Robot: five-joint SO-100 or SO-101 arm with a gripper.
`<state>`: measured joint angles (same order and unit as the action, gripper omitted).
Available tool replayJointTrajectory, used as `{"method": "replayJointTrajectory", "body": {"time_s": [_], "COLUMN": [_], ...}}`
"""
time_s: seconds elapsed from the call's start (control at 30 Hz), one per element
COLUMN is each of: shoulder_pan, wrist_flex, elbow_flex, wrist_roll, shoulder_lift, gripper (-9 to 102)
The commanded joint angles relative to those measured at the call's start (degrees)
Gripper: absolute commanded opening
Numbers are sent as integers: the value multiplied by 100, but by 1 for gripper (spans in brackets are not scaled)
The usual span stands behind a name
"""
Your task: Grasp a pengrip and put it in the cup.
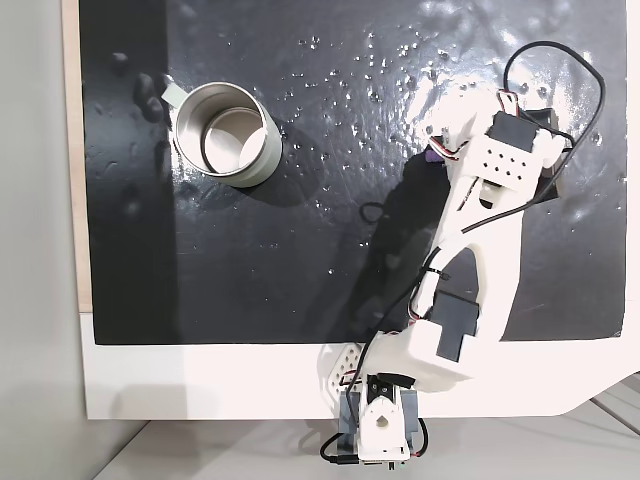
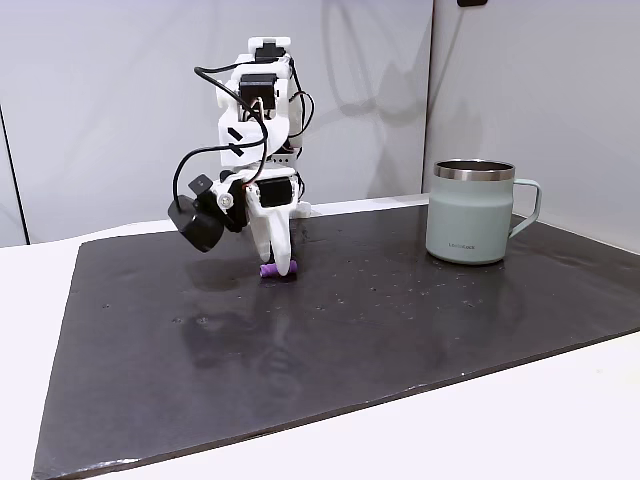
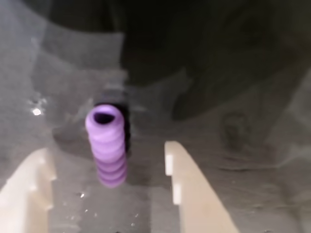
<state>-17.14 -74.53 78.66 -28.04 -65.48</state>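
Down at the black mat [image 2: 400, 330], I see my gripper [image 3: 109, 187] with its jaws spread apart, wider than the purple pengrip [image 3: 108, 145] lying between them; neither jaw touches it in the wrist view. From the side, a fixed view shows the pengrip [image 2: 278, 270] on the mat at left centre, the cup [image 2: 470, 212] well apart at right. From above, the cup [image 1: 226, 133] sits upper left.

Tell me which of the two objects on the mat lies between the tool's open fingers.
The purple pengrip, lying on the mat between the tool's fingers; the cup stands upright far across the mat.
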Motion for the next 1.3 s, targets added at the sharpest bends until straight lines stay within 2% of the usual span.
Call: {"method": "replayJointTrajectory", "body": {"time_s": [0.0,0.2,0.43,0.6,0.77,1.03,1.27], "shoulder_pan": [97,237,211,123,9,-79,185], "wrist_flex": [211,272,281,229,-545,-2215,-2241], "elbow_flex": [-413,-413,-413,-439,-1028,-2514,-1740], "wrist_roll": [-62,-62,-88,-105,18,158,264], "shoulder_lift": [0,141,237,272,9,-765,-2399], "gripper": [21,17,0,0,0,0,0]}}
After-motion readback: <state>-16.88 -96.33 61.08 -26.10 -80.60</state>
